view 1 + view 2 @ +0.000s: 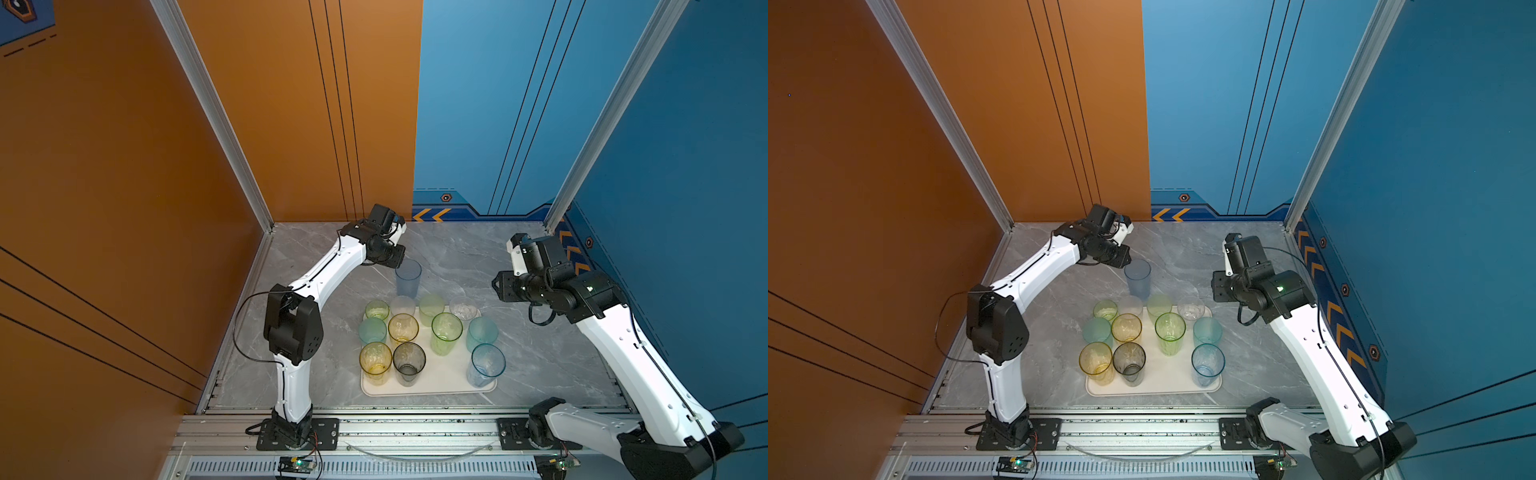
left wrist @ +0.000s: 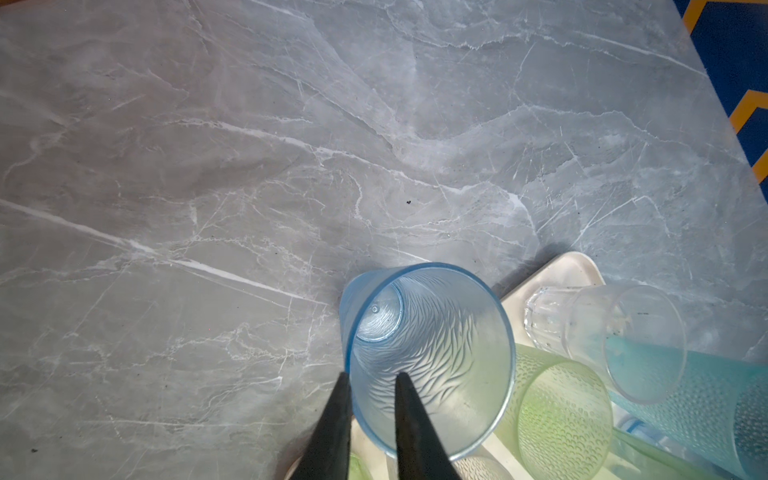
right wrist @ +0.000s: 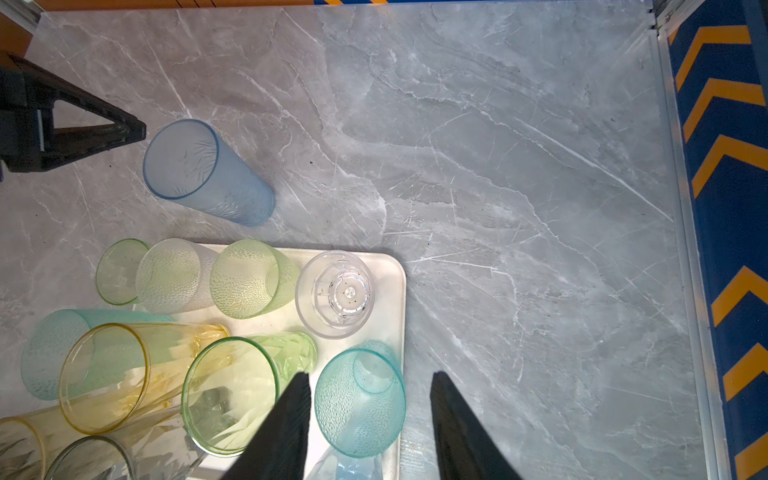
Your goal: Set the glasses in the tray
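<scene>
Left wrist view: blue glass [image 2: 428,361], far of tray [image 2: 569,268], probably light, rigid, slick; pinch its rim. Left gripper [image 2: 372,375] barely parted, right gripper [image 3: 370,374] spread; both empty.

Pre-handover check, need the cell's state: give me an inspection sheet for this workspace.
Surface: grey marble-look table, few dark specks.
Job's things: blue glass upright off the tray; eleven other glasses on or beside it.
Clutter: nothing seen.
Grippers: left gripper at blue glass's rim, grip unclear; right gripper open, empty.
Cables: black cable loops off left arm.
Surroundings: orange wall, blue wall, aluminium frame.
</scene>
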You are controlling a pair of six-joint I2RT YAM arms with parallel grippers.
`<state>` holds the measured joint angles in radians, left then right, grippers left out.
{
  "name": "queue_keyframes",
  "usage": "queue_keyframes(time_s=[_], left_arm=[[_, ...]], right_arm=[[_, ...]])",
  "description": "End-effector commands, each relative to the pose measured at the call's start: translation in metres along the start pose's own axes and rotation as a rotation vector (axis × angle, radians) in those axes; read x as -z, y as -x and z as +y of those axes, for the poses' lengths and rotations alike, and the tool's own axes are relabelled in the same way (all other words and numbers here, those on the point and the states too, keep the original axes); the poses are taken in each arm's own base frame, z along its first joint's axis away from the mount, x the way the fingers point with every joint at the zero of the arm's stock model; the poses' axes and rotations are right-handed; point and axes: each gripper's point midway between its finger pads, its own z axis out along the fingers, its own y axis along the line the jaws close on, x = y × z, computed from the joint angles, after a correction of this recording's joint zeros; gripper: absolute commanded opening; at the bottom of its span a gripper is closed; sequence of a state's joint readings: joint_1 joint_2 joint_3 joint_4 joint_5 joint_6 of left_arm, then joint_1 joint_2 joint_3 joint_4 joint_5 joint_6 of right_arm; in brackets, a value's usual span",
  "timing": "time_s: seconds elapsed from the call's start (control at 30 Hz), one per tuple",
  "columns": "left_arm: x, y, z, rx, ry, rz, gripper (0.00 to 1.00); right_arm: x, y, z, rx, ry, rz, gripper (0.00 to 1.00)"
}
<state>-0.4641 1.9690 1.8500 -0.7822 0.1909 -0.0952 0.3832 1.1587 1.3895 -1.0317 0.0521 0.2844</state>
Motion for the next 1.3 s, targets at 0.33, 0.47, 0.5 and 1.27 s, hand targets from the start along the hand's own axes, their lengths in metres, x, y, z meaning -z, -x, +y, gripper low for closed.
queue_keyframes(time_s=[0.33,0.47,0.5,1.27], left_arm=[[-0.013,-0.006,0.002,-0.097,0.106,0.099,0.20],[-0.016,-0.008,0.003,-0.108,0.127,0.114,0.20],[-0.017,-0.009,0.004,-0.110,0.130,0.118,0.20],[0.007,0.001,-0.024,-0.176,0.105,0.070,0.18]], right_arm=[[0.003,0.010,0.002,0.011,0.035,-0.034,0.47],[0.000,0.009,0.003,0.011,0.041,-0.031,0.47],[0.000,0.009,0.004,0.013,0.044,-0.031,0.47],[-0.009,0.005,0.006,0.011,0.068,-0.015,0.47]])
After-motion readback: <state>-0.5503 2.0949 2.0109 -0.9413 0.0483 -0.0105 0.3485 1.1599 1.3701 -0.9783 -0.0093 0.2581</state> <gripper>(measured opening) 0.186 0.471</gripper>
